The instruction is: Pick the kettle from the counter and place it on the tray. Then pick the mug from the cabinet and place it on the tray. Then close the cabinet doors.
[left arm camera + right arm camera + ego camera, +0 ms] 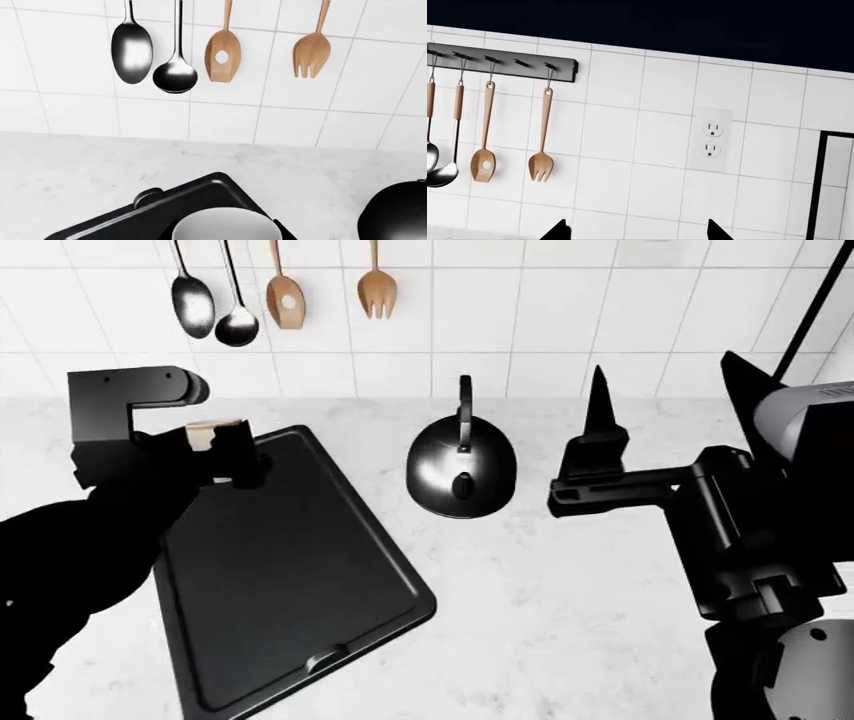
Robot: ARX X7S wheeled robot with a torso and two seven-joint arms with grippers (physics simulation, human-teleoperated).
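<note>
- The kettle point(462, 468) sits on the white marble counter point(561, 620), not on the tray. It's near the back wall, just off the tray's far right corner with a small gap between them, and its thin black handle arches up over the dome.
- The black tray point(287, 580) lies flat on the counter toward the left, tilted a bit off square, with one end tab pointing at the front edge.
- The left gripper point(220, 450) hovers over the tray's far left corner, clamped on the mug point(214, 434). From the head camera only a sliver of cream with a brownish rim peeks out between the black fingers.
- In the left wrist view, the mug's open top point(223, 227) is right over the tray corner point(207, 187), and the kettle's dark side point(397, 212) shows off to one edge. Can't tell if the mug's base is actually touching the tray.
- The right gripper point(598, 455) is out over the counter to the right of the kettle, not touching it. In the right wrist view, its two fingertips point(557, 231) are spread wide with nothing between them.
- On the tiled wall: a steel spoon point(131, 47), a ladle point(175, 75), a wooden slotted spoon point(222, 55) and a wooden fork point(311, 52) hang from a black rail point(507, 62), with a white outlet point(712, 139) further along.
</note>
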